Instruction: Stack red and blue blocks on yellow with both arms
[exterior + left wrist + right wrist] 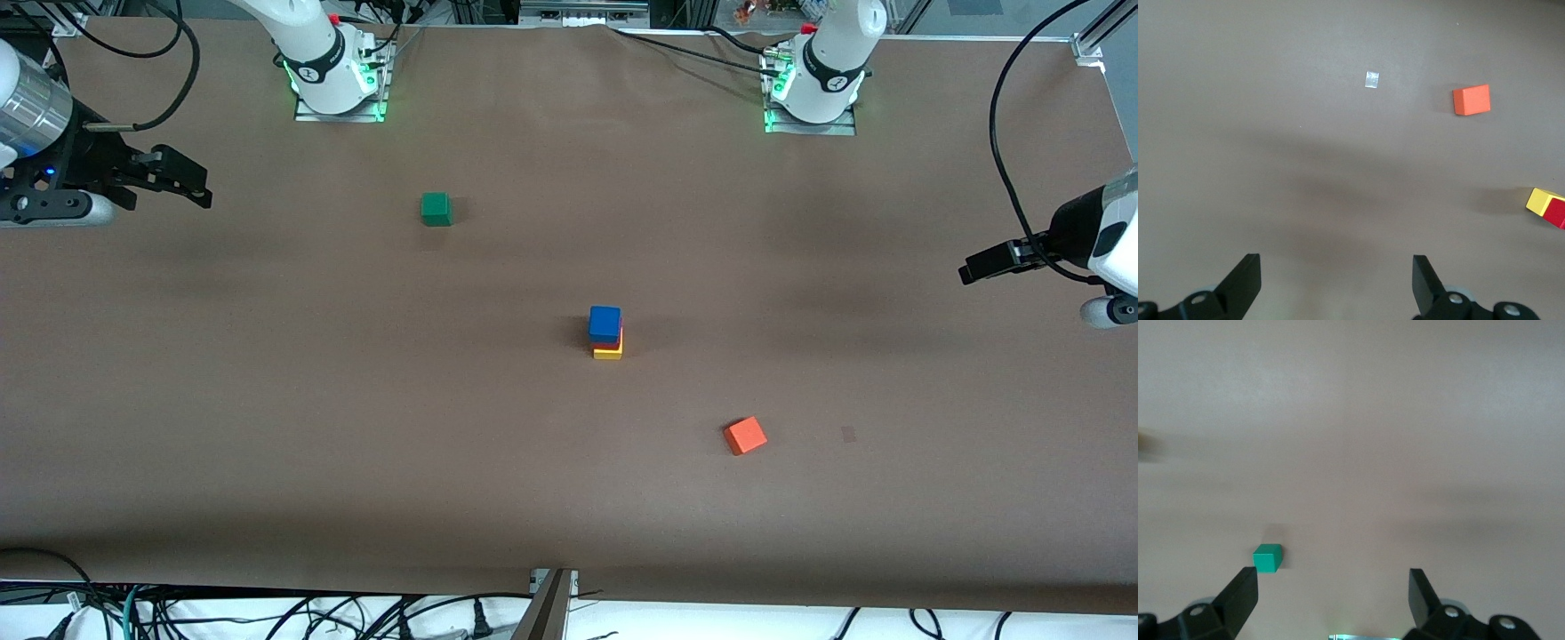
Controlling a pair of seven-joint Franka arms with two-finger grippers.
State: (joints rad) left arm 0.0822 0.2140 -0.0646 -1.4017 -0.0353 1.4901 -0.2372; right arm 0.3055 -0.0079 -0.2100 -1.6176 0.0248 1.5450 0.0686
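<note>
Matte cubes are seen stacked mid-worktop (267, 373): the blue block (605, 322) on the red block (609, 342), on the yellow block (609, 353). An orange cube (745, 436) lies nearer the front camera, a green cube (436, 209) farther. The left pincer (1337, 283) and right pincer (1333, 597) are held spread and empty over the worktop's ends.

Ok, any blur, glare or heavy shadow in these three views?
Front view: even light, soft shadows by the stack and the green cube, green glow at both bases. Left wrist view: sharp; a small patch glints on the table. Right wrist view: soft, washed out, with a blurred smear at one edge.
</note>
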